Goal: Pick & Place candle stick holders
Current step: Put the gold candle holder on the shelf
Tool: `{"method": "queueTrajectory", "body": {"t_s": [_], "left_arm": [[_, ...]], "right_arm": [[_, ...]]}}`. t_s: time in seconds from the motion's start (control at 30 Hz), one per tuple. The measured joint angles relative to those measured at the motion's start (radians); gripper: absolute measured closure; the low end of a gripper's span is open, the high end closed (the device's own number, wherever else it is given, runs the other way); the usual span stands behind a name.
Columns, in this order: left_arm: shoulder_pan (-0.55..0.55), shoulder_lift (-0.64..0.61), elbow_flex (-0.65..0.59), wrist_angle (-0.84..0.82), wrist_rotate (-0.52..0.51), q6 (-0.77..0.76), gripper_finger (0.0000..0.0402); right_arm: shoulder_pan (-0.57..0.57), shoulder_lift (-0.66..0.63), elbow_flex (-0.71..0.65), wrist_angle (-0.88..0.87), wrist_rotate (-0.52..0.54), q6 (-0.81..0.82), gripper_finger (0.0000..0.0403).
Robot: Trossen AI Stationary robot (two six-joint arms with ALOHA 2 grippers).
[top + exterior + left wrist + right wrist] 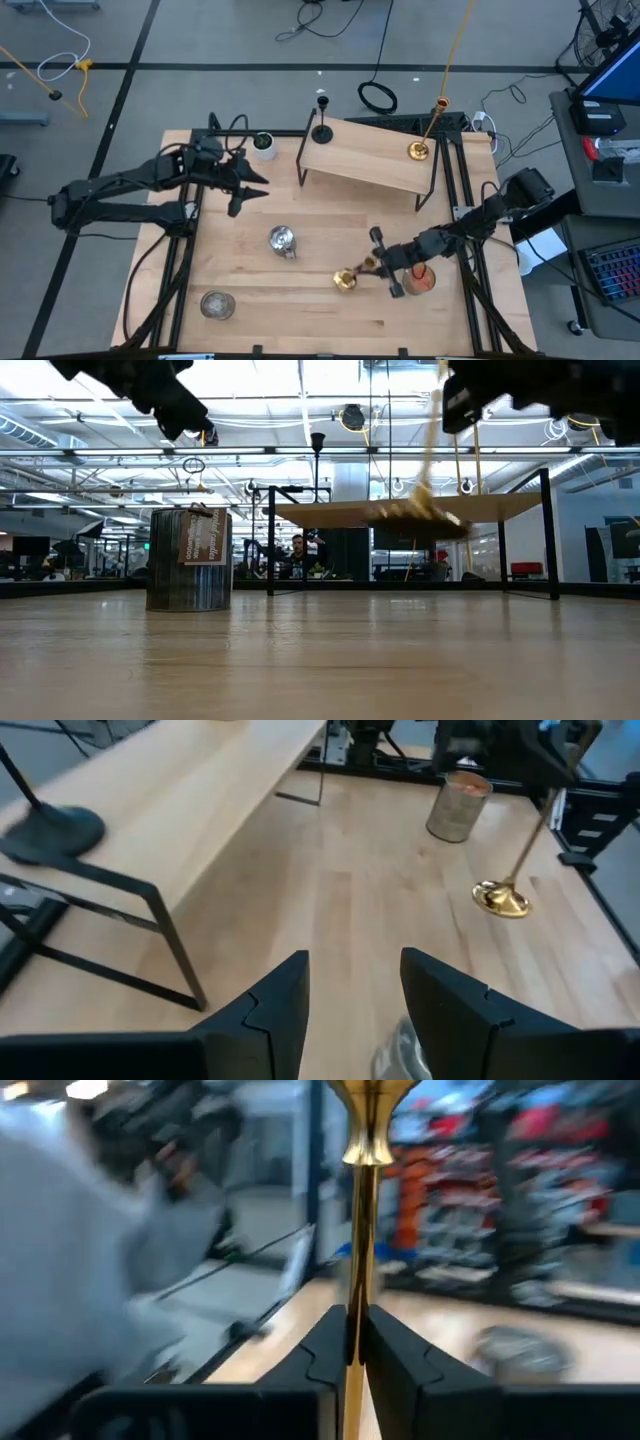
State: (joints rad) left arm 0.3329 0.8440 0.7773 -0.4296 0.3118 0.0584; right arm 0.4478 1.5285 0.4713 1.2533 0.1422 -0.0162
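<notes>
Brass candle holder [346,280] hangs above the table [300,300] near its front right part, its thin stem clamped between the right gripper [385,262] fingers. Just beside sits the orange-red glass cup [421,280]. Left gripper [245,190], jaws apart, hovers over free wood beside the raised shelf [370,155].

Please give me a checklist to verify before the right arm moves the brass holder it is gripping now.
1. Right gripper shut on brass holder stem: ok.
2. Holder upright in the grip: not ok, it looks tilted in the left wrist view.
3. Shelf has free space between black holder and second brass holder: ok.
4. Orange cup apart from the gripper: cannot tell, very close.
5. Left gripper away from the path: ok, open near the table's left side.
</notes>
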Motion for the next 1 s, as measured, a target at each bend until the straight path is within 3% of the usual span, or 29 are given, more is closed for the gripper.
{"method": "queueTrajectory", "body": {"t_s": [0.23,0.5,0.87,1.0], "left_arm": [[-0.040,-0.009,-0.089,0.066,0.000,-0.037,0.0236],[-0.061,-0.009,-0.099,0.070,-0.001,-0.026,0.0236],[-0.061,-0.007,-0.099,0.081,-0.001,0.021,0.0236],[-0.061,-0.006,-0.099,0.113,-0.001,0.022,0.0236]], "right_arm": [[-0.056,-0.001,0.137,-0.113,0.286,-0.109,0.0381],[-0.097,-0.070,0.342,-0.322,0.341,-0.250,0.0387],[-0.194,-0.279,0.369,-0.361,0.695,-0.428,0.0384],[-0.305,-0.290,0.369,-0.373,0.723,-0.411,0.0387]]}}
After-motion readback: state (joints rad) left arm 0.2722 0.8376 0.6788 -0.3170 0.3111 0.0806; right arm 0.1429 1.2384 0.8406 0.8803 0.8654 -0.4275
